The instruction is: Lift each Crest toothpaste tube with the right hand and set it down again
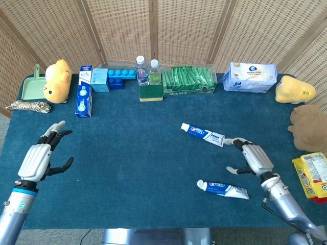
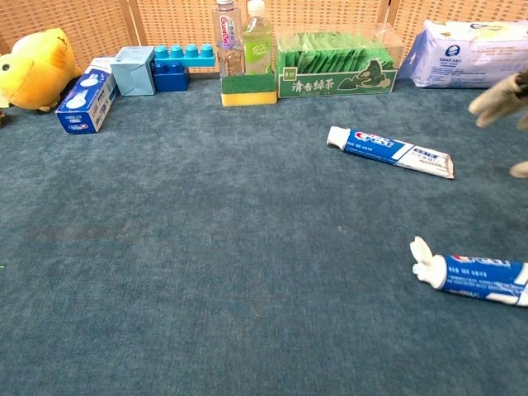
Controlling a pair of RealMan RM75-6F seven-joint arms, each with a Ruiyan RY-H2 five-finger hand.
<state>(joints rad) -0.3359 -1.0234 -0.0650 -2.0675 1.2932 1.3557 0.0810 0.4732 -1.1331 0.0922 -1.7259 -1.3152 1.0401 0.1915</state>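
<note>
Two Crest toothpaste tubes lie flat on the blue cloth. The far tube [image 1: 203, 134] [image 2: 389, 151] sits near the middle, cap pointing left. Closer to the front edge lies the near tube [image 1: 223, 189] [image 2: 474, 276], its flip cap open. My right hand [image 1: 254, 158] [image 2: 502, 101] hovers open between the two, fingertips close to the far tube's crimped end, holding nothing. Over the table's left side my left hand [image 1: 41, 156] is open and empty.
Along the back stand a blue box [image 1: 84, 97], blue blocks [image 1: 120, 77], two bottles [image 1: 147, 70] behind a sponge, a green packet box [image 1: 188, 80] and a tissue pack [image 1: 250, 77]. Plush toys [image 1: 56, 80] [image 1: 294, 90] and a snack bag [image 1: 311, 176] line the sides.
</note>
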